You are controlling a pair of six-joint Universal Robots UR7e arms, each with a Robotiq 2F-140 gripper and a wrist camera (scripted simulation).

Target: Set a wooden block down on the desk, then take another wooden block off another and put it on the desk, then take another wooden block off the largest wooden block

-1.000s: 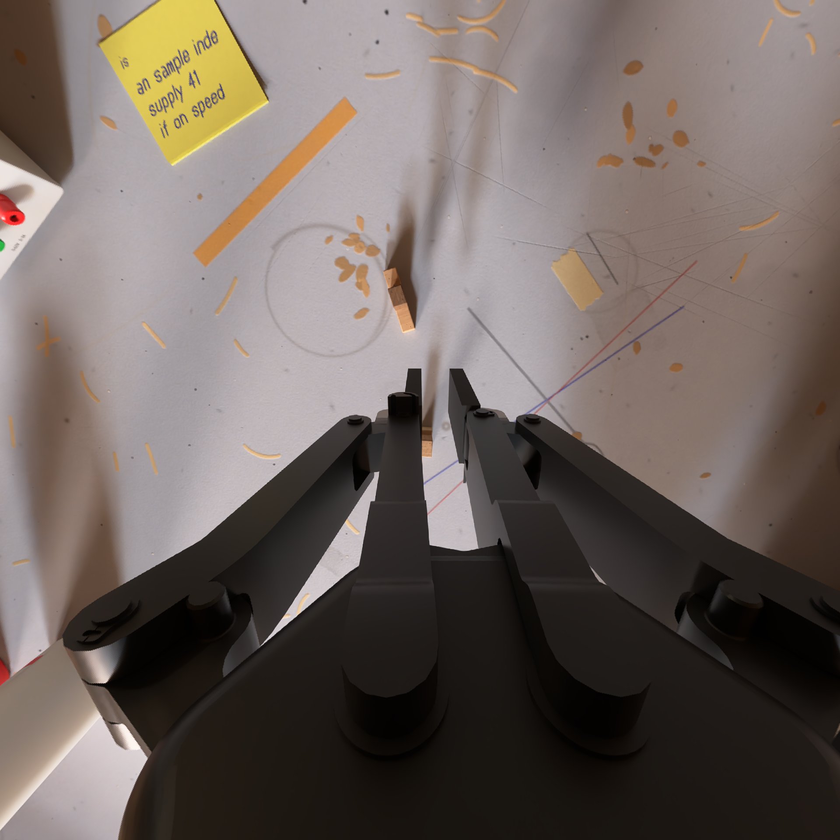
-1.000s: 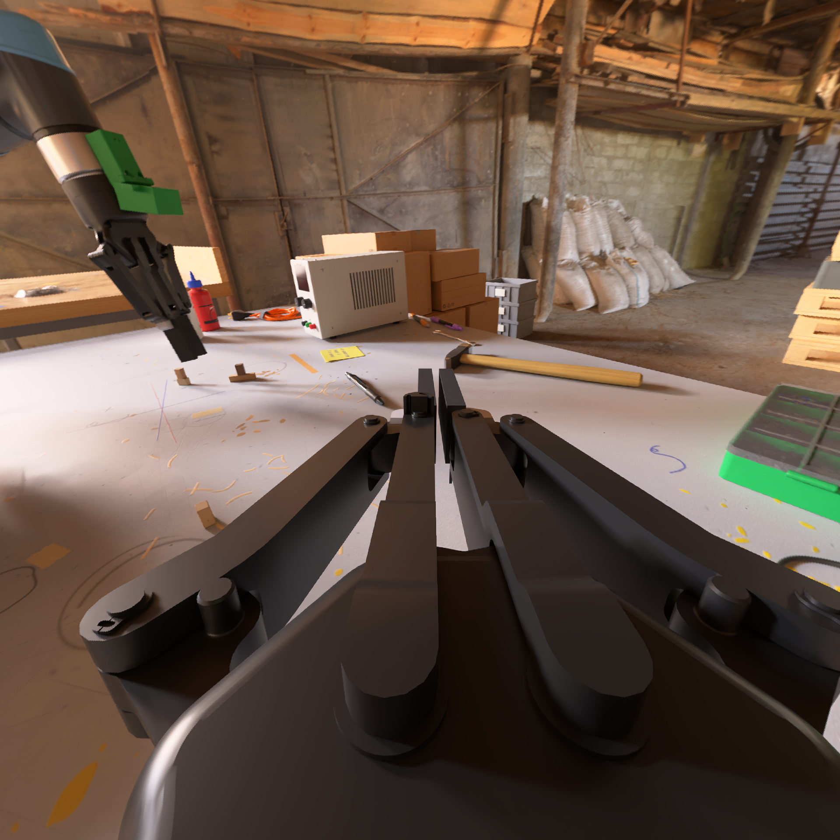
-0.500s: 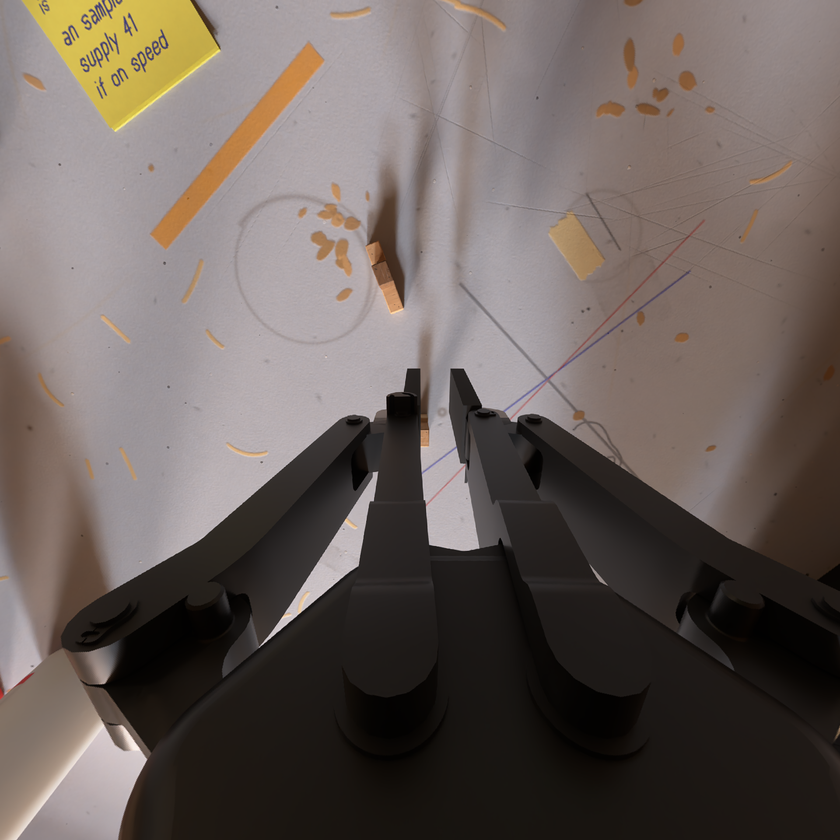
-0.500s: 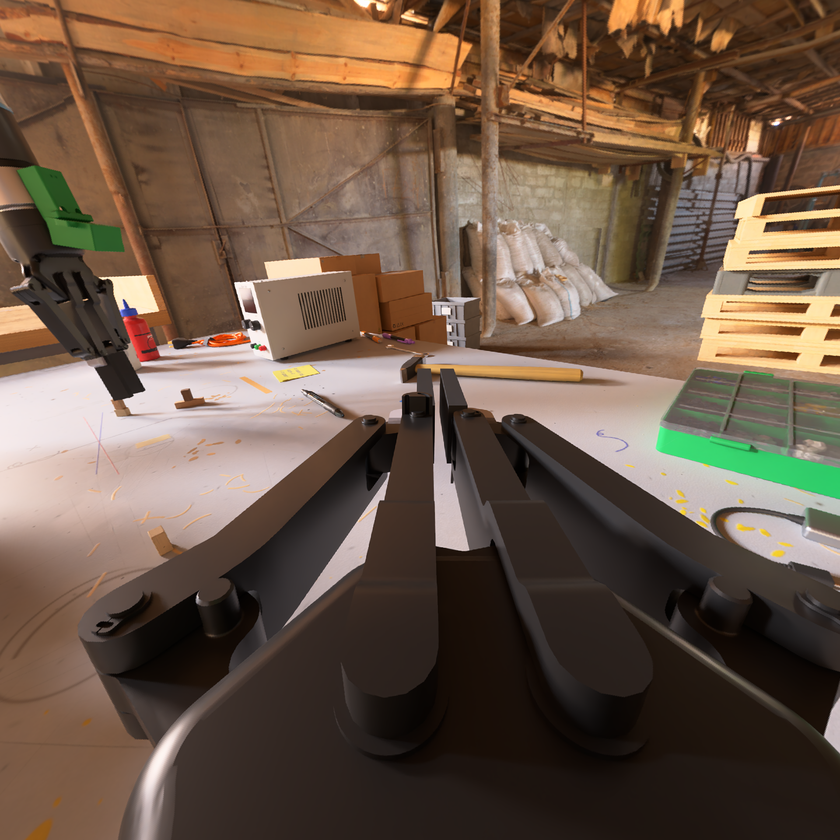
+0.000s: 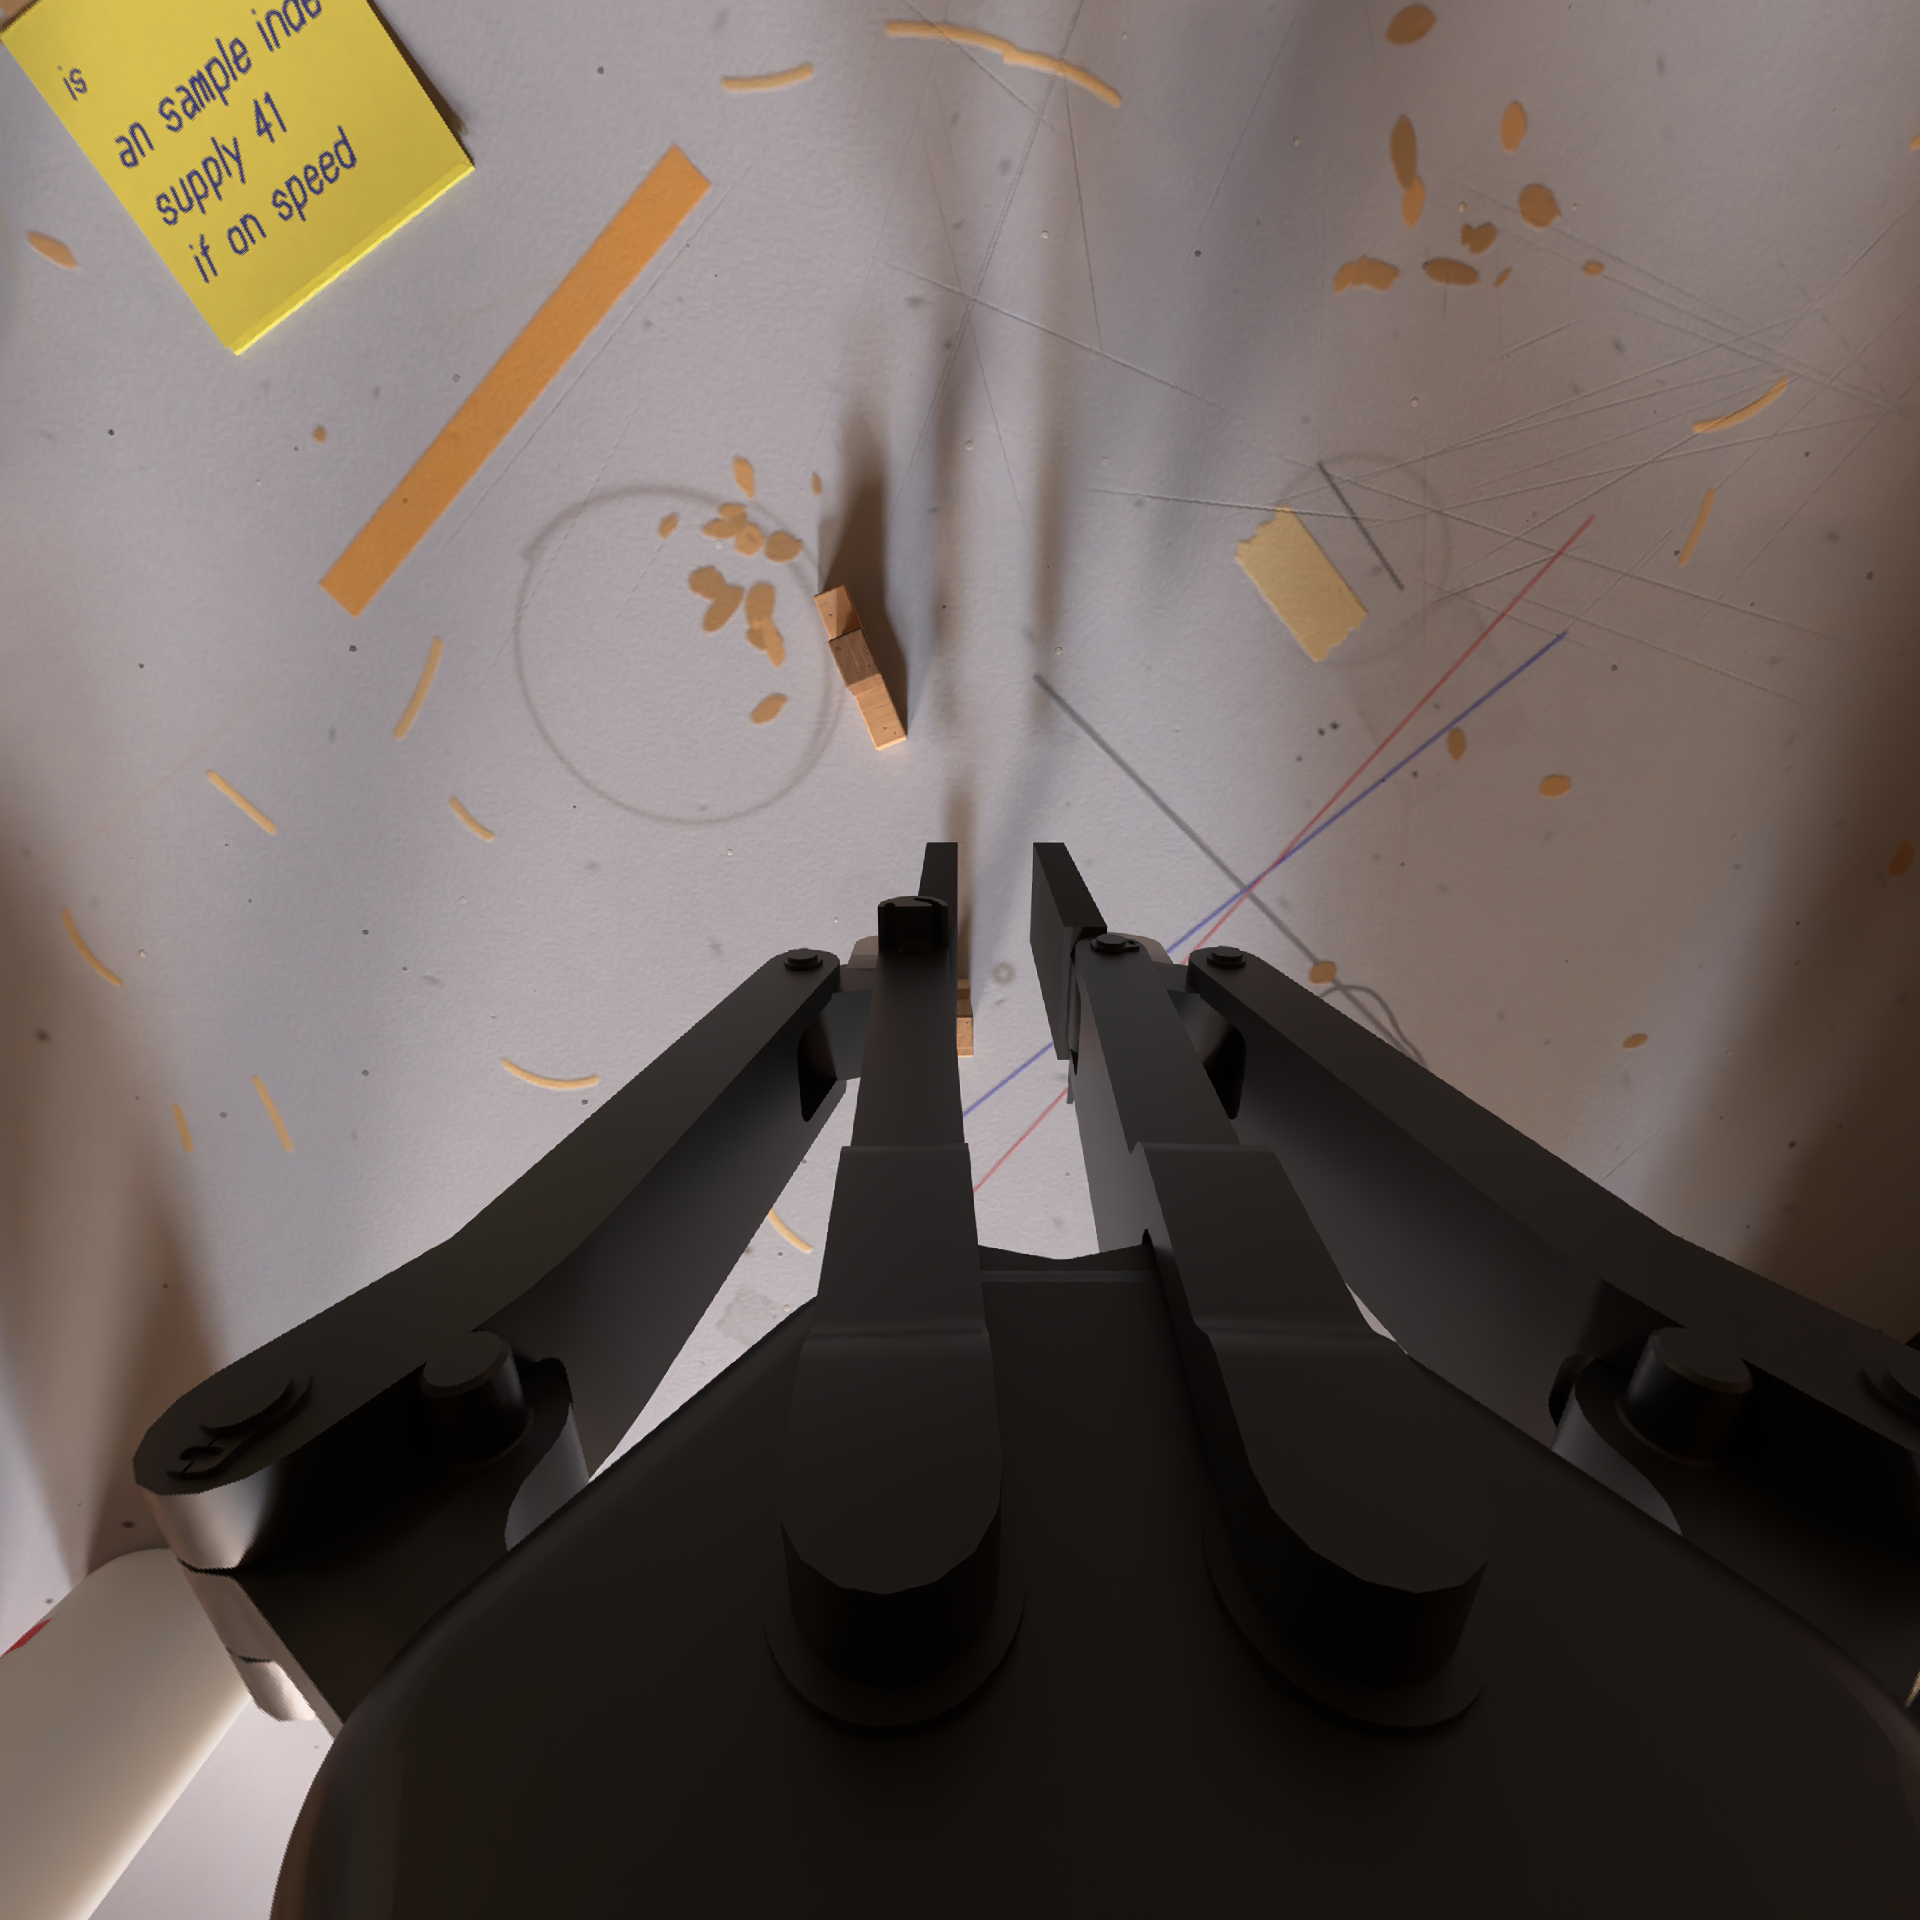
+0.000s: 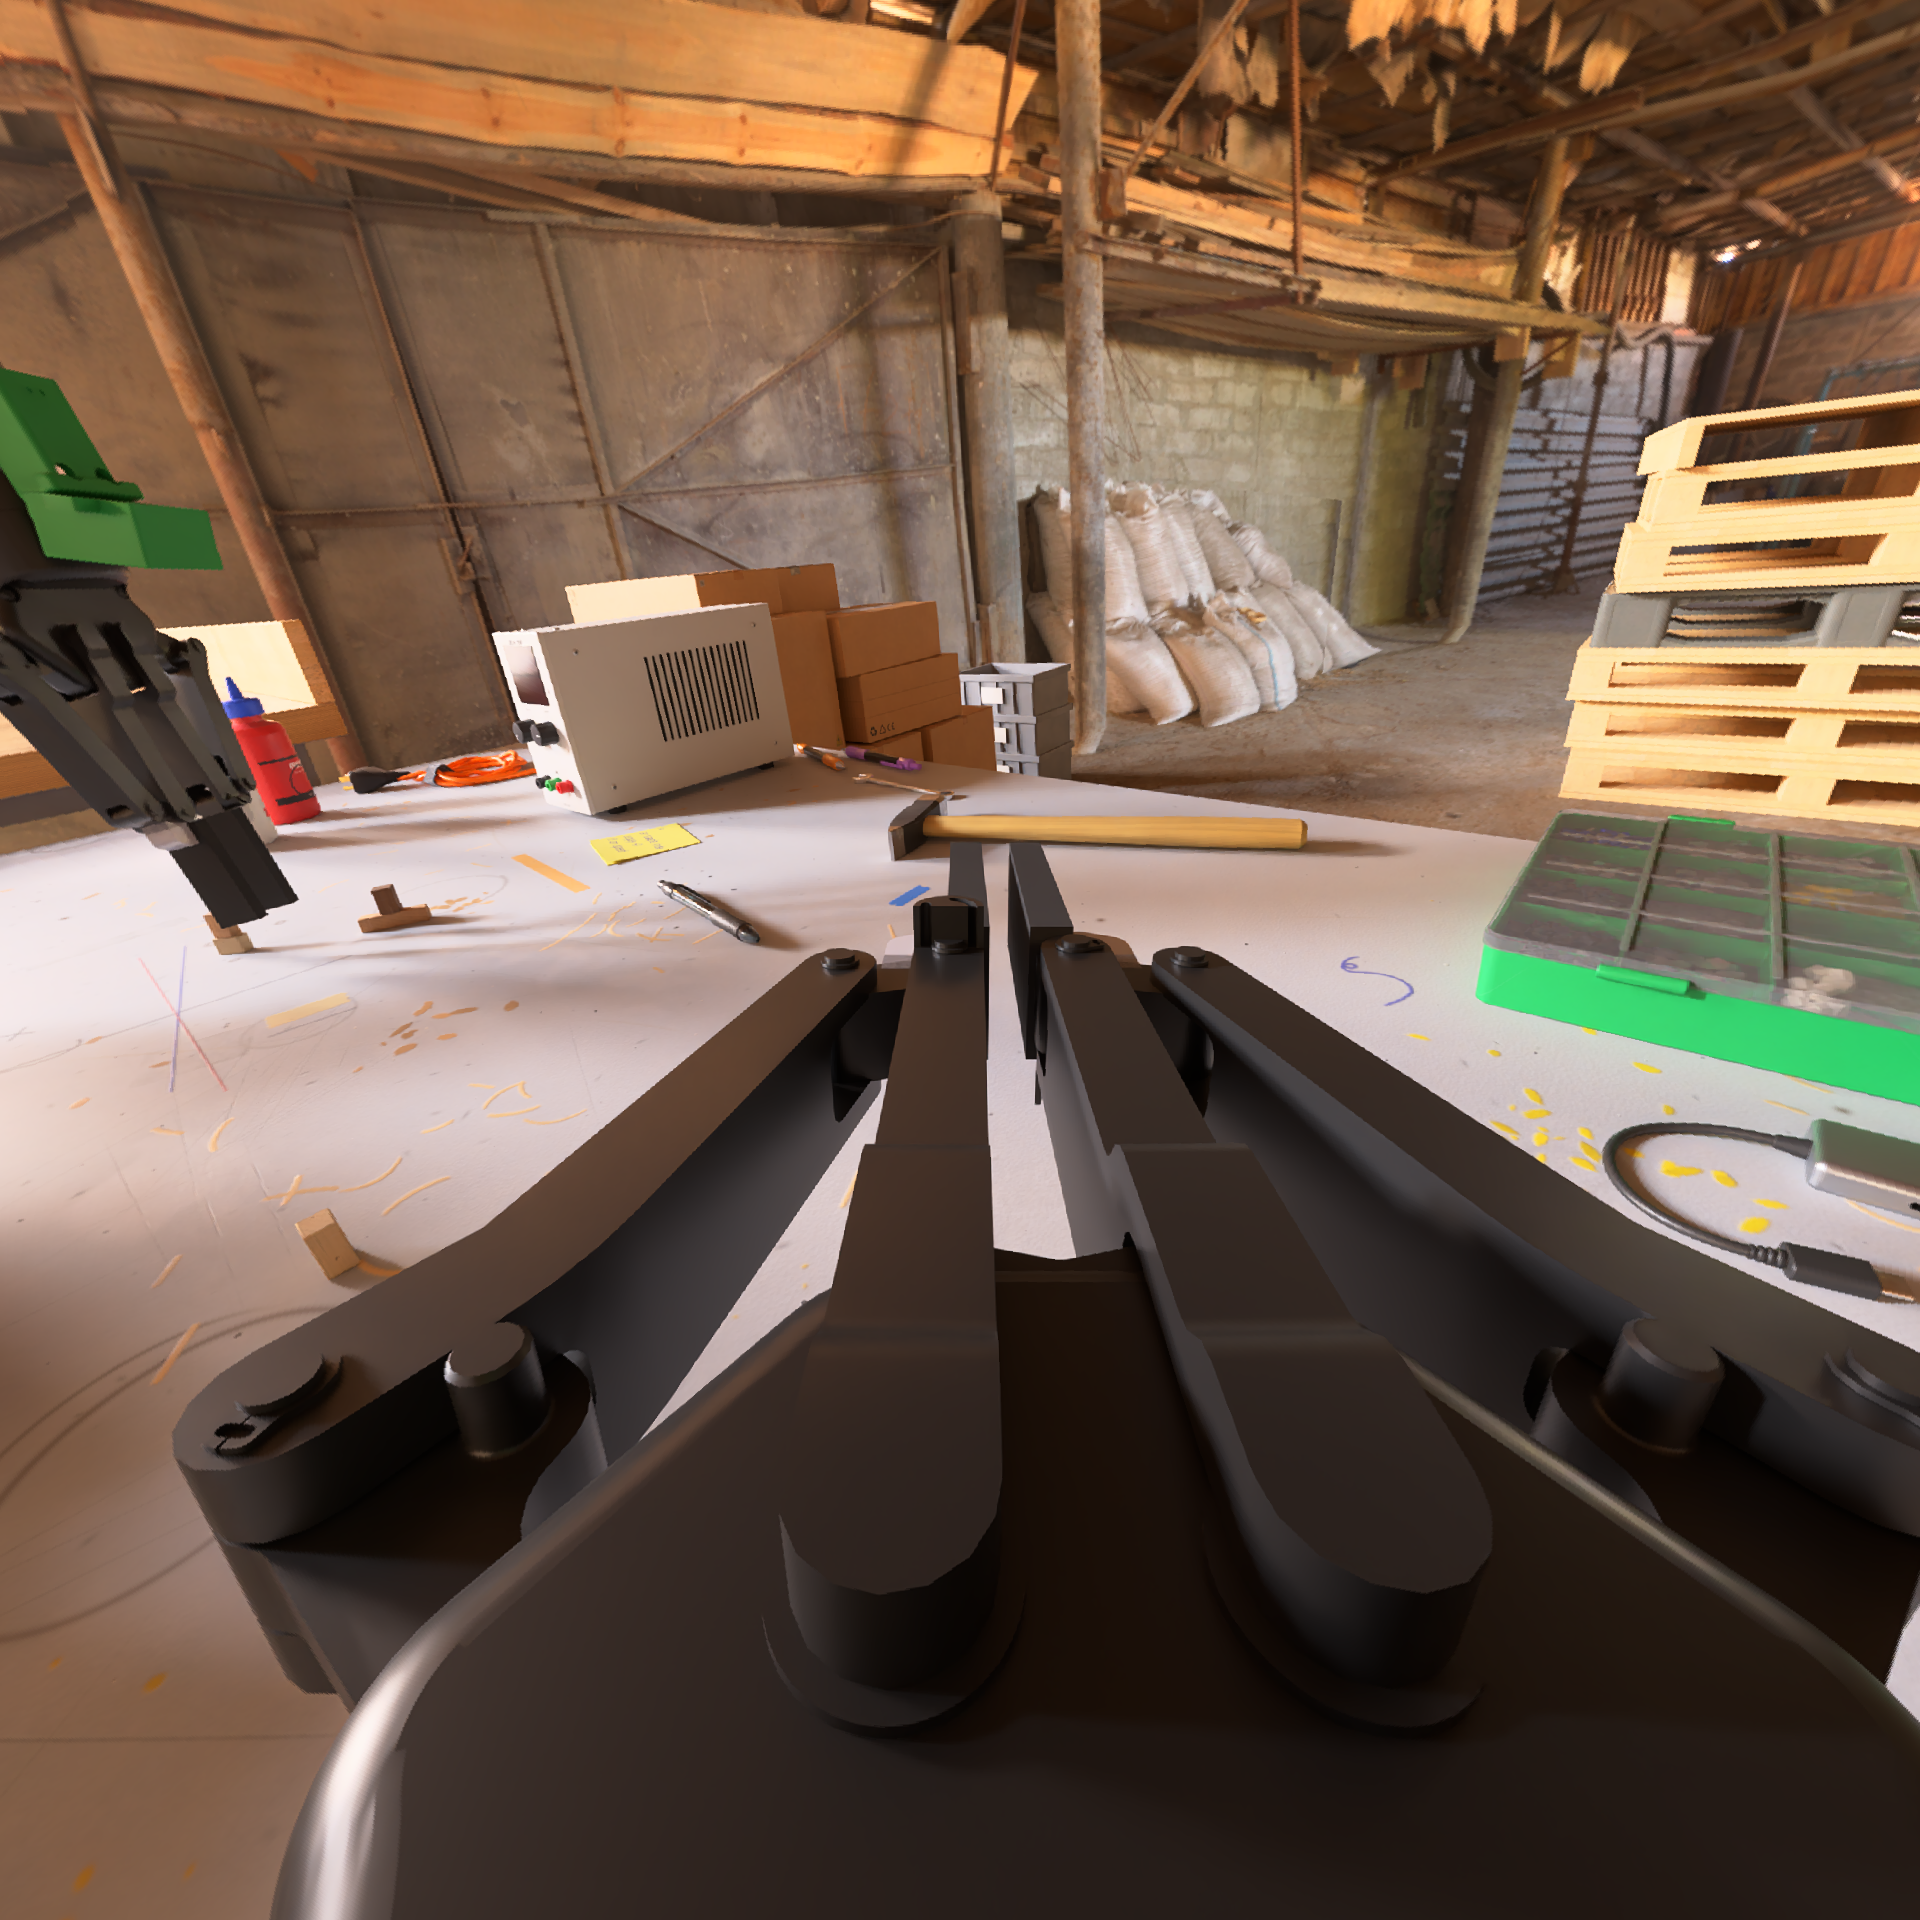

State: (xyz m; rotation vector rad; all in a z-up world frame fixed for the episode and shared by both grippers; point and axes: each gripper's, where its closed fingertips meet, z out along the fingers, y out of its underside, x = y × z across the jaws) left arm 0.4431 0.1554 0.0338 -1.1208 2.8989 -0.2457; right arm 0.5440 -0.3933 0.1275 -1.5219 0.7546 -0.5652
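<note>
In the left wrist view my left gripper [image 5: 992,862] hangs over the white desk [image 5: 520,935] with its jaws a narrow gap apart. A small wooden block [image 5: 964,1020] shows through the gap against the left finger, with bare desk between it and the right finger. Farther ahead, a long wooden block [image 5: 881,717] lies flat with a small block [image 5: 854,652] on top. The right wrist view shows the left gripper [image 6: 241,912] right above the small block [image 6: 231,940], the stack [image 6: 393,914] beside it, and a loose block [image 6: 327,1242] on the desk. My right gripper [image 6: 995,862] is shut and empty.
A yellow note [image 5: 229,156], an orange strip [image 5: 520,374] and wood shavings lie near the stack. In the right wrist view a pen [image 6: 712,912], a hammer [image 6: 1101,829], a white power supply [image 6: 644,701], a red bottle [image 6: 272,756], a green organiser box [image 6: 1704,935] and a cable [image 6: 1714,1236] are on the desk.
The left gripper has come down from above the small block to right over it, and its jaws stand slightly wider. The right wrist view has swung to the right.
</note>
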